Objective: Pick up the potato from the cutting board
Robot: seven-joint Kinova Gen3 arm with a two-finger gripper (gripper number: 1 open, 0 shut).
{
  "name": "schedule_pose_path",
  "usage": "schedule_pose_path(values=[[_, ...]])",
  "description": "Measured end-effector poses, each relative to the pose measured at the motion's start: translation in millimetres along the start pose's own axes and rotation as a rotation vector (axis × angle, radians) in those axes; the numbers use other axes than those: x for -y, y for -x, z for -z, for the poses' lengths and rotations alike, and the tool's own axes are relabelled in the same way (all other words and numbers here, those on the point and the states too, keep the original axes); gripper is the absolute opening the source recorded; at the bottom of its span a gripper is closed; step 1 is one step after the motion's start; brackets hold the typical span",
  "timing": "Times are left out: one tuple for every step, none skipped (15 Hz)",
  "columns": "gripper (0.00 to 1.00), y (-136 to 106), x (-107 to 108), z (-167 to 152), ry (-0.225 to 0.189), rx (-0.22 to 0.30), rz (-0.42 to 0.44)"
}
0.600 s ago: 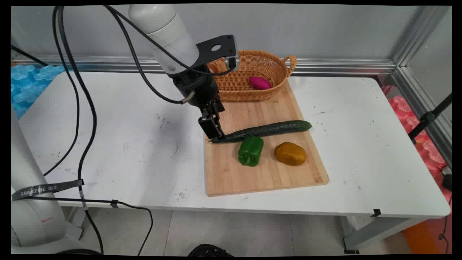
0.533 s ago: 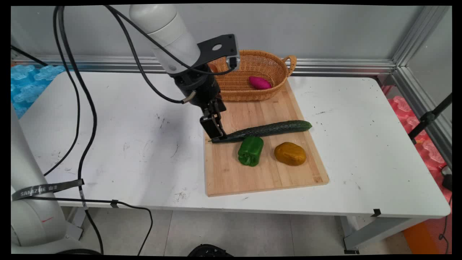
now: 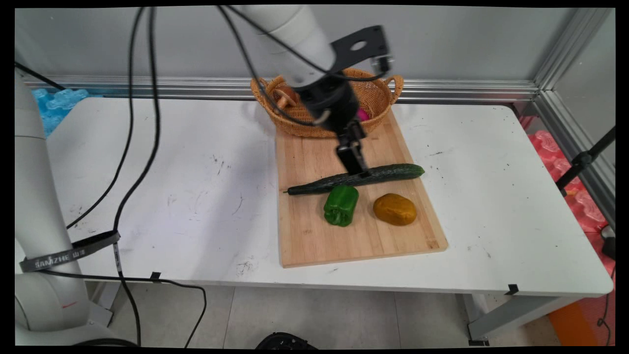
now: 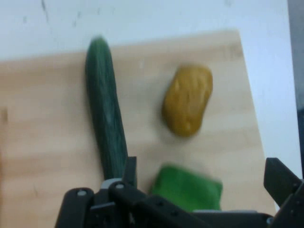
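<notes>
Cucumber (image 3: 361, 177): lies crosswise on wooden cutting board (image 3: 314, 236), stem end toward board's left edge, w/ green pepper (image 3: 341, 204) just beside its near side.
Gripper (image 3: 357, 167): fingers spread apart, tips well above cucumber's mid-section; in hand view one finger (image 4: 128, 172) lines up with cucumber, other (image 4: 280, 180) well off past pepper.
Potato (image 3: 394, 209): on board, right of pepper, near cucumber but apart.
Basket (image 3: 290, 125): wicker, at board's far end, partly behind arm; pink item (image 3: 363, 115) inside.
Table (image 3: 172, 196): white, scuffed.
</notes>
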Motion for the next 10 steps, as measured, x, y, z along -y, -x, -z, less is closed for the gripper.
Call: schedule_pose_path(values=[[1.00,-9.0,0.7,-6.8,0.004,-0.014,-0.010],[1.00,-16.3,1.4,-14.6,0.005,-0.026,-0.019],[1.00,-21.1,1.8,-22.0,0.006,-0.034,-0.028],[1.00,-25.1,2.0,-31.6,0.006,-0.042,-0.037],[1.00,-27.6,2.5,-42.0,0.006,-0.047,-0.044],[1.00,-28.4,2.9,-53.0,0.007,-0.049,-0.051],[1.00,-28.1,2.9,-61.5,0.008,-0.049,-0.057],[1.00,-26.8,2.8,-71.9,0.010,-0.048,-0.064],[1.00,-25.5,2.6,-80.8,0.012,-0.047,-0.069],[1.00,-23.2,2.0,-92.2,0.016,-0.045,-0.076]])
